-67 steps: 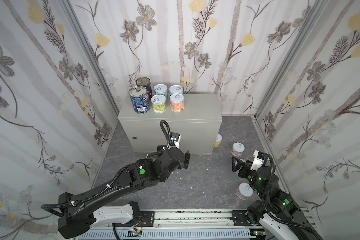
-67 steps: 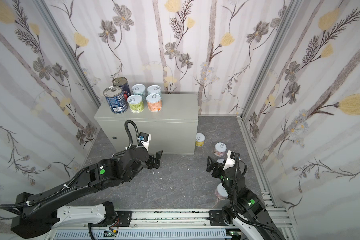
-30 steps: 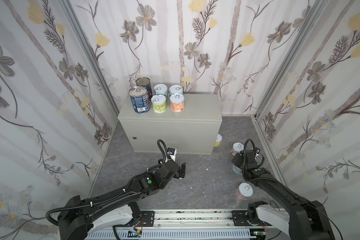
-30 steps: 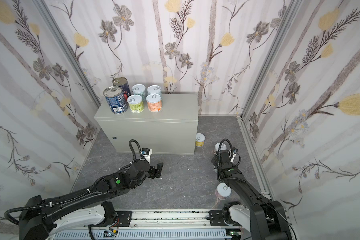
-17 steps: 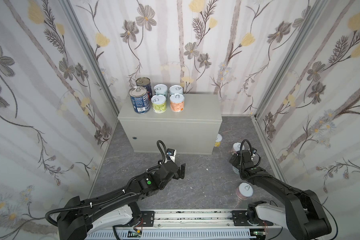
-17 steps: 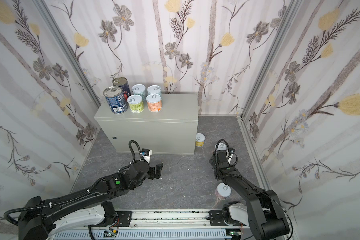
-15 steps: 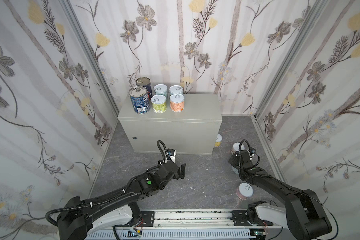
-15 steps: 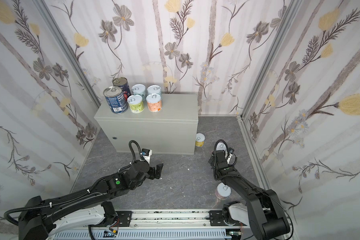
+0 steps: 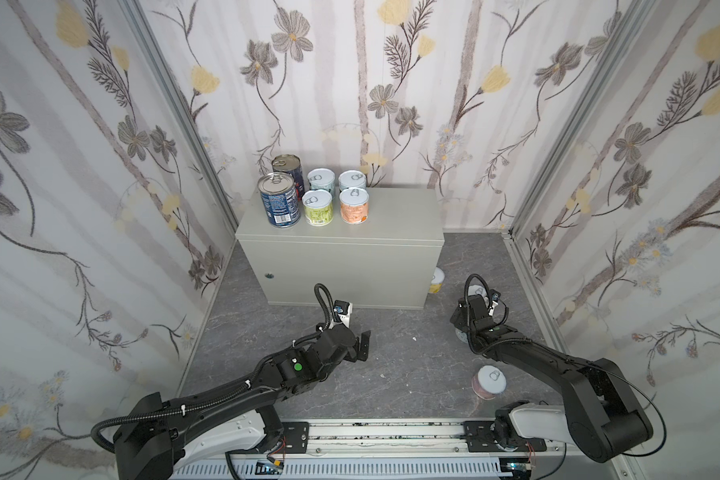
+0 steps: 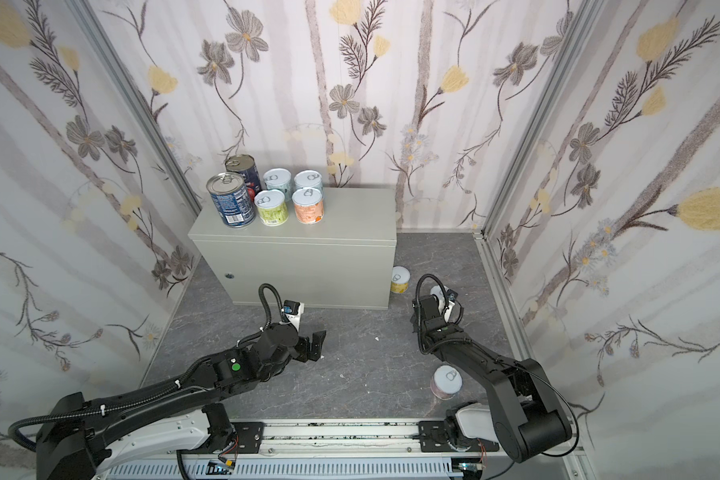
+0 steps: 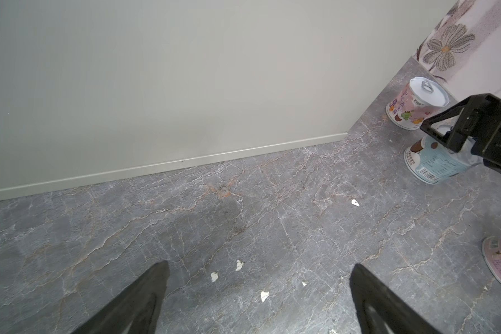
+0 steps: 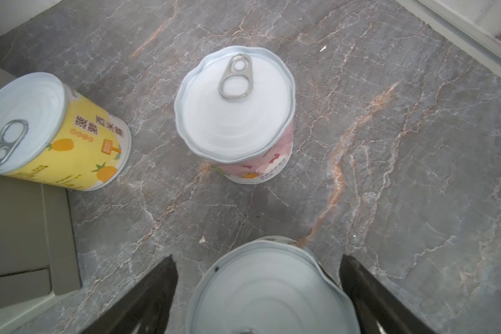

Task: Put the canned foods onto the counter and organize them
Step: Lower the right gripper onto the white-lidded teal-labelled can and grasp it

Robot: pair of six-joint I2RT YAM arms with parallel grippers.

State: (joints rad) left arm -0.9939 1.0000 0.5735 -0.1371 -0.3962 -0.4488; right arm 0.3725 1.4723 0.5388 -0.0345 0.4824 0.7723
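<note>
The counter (image 9: 337, 253) carries two tall blue-labelled cans (image 9: 279, 201) and several short cans (image 9: 317, 208) at its back left in both top views. On the floor to its right stand a yellow can (image 12: 49, 130), a pink can (image 12: 235, 110), a pale blue can (image 11: 434, 164) and a lavender can (image 9: 490, 380). My right gripper (image 12: 257, 257) is open and straddles the pale blue can, with a gap showing beside one finger. My left gripper (image 11: 259, 264) is open over bare floor in front of the counter (image 11: 156, 86).
Flowered walls close in the floor on three sides, with a metal rail (image 12: 460, 31) along the right wall near the cans. The counter's corner (image 12: 18, 231) stands just beside the yellow can. White flecks (image 11: 239, 264) lie on the floor.
My right gripper has come down over the pale blue can, and its jaws have narrowed. The left arm has come down, staying over nearly the same spot.
</note>
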